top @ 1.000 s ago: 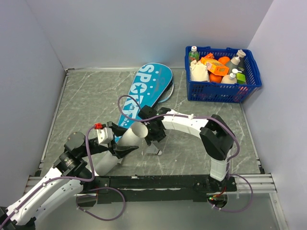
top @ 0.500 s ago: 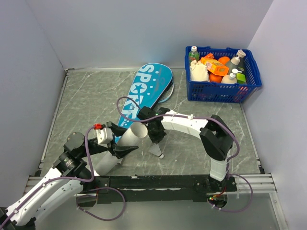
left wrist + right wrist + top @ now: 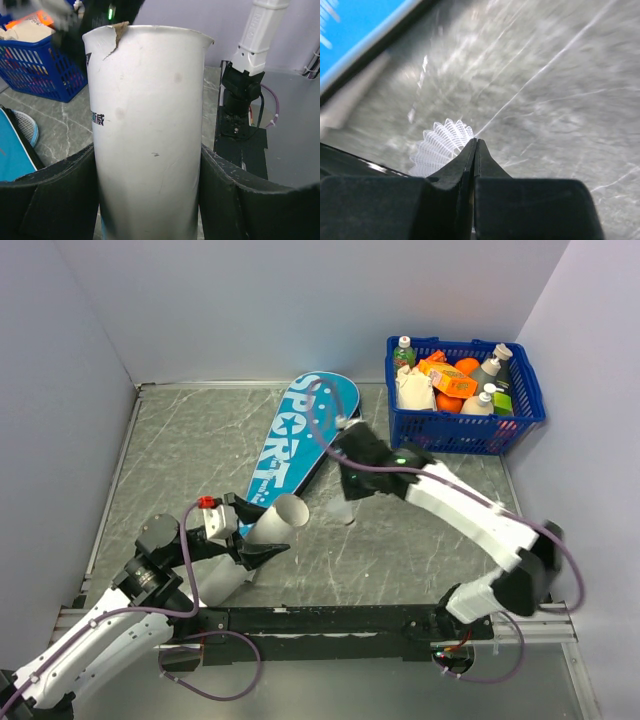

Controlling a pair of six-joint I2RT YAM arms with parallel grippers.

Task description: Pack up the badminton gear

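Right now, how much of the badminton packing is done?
Nothing looks finished. The left gripper holds the white tube, and the right gripper pinches a shuttlecock. Left to do: shuttlecock into the tube, and the racket head poking out beside the blue bag.

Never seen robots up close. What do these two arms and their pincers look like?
Both are slim, jointed arms: the left arm and right arm have white shells with black joints. A purple cable loops along each. Each ends in two flat black fingers. The left wrist carries a small red part; a green light glows on the right.
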